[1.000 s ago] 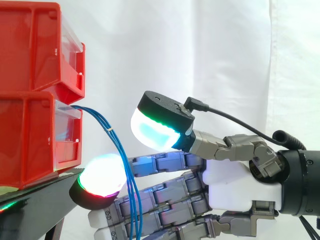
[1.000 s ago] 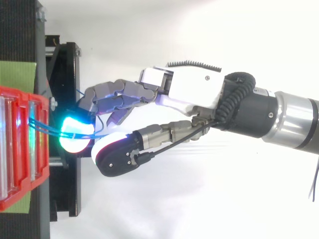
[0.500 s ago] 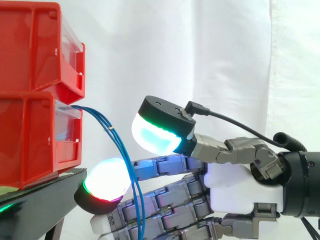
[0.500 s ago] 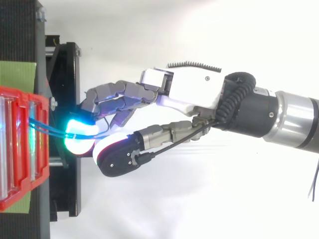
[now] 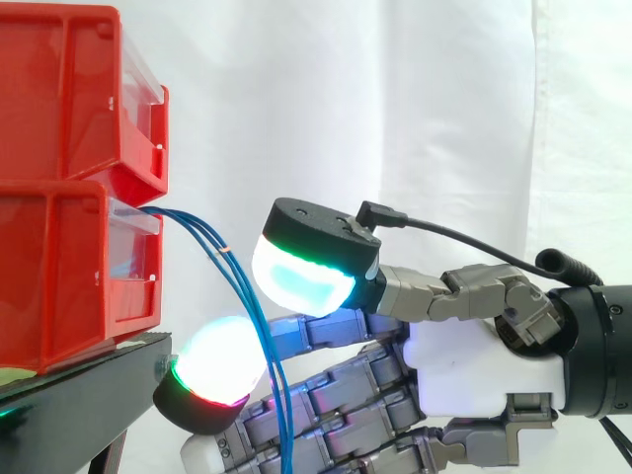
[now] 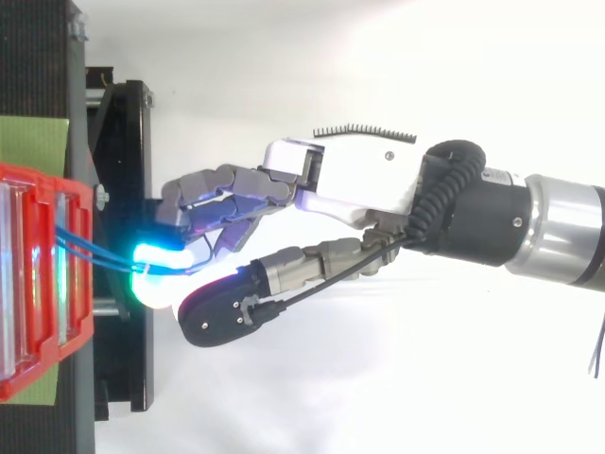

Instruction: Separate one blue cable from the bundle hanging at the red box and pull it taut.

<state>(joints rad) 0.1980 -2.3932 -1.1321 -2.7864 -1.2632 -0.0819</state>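
From the side, the blue cables (image 5: 225,254) came out of the front of the lower red bin (image 5: 59,276) as a thin bundle bound by a small pale tie. They arched rightwards, then dropped steeply, their long axis near vertical. They passed between the thumb's cyan pad (image 5: 301,272) and a white-glowing fingertip (image 5: 215,365), crossing the curled fingers of the hand (image 5: 474,370). The hand was closing round the bundle, though whether the pads truly squeezed it was hard to see.

From above, the cables (image 6: 95,252) ran rightwards from the bin over the black stand (image 6: 123,359). They passed over the bright pad beside the thumb of the hand (image 6: 350,180).
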